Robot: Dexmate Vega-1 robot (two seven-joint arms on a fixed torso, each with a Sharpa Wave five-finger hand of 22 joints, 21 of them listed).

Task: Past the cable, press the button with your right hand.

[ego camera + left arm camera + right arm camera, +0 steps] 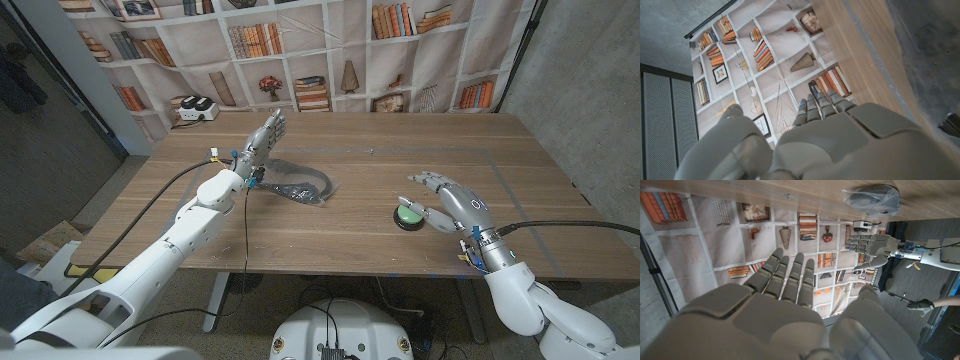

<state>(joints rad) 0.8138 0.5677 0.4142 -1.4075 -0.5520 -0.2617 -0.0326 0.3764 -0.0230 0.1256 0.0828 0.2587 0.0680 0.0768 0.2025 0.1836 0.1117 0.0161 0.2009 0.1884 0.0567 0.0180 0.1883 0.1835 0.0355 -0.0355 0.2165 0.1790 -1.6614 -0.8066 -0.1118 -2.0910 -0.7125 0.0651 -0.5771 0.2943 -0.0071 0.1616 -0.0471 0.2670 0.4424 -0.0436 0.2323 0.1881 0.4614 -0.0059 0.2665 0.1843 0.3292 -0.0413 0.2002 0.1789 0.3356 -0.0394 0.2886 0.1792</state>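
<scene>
I had the wooden table [360, 215] spread wide under the head camera, with the printed bookshelf backdrop [300, 50] hanging behind its far edge and a small white device [195, 108] standing at the far left corner.

My left arm [190, 235] reached in from the near left, and its left hand [262, 140] was raised above the table left of centre, fingers straight and close together, gripping nothing. From the left wrist camera I saw those fingers [817, 107] pointing toward the backdrop past the table's edge.

My right arm [530, 300] came in from the near right. The right hand [450, 205] hung over the table's right half, released, its fingers spread and holding nothing, with the thumb toward the button. In the right wrist view its fingers [787, 277] were stretched out side by side.

The cable [303, 187], a dark coil in a clear plastic bag, lay on the table just right of the left hand, well apart from the right hand.

The button [409, 215], green-topped on a black base, sat right of centre on the near half, just beside the right hand; I could not tell whether the thumb touched it.
</scene>
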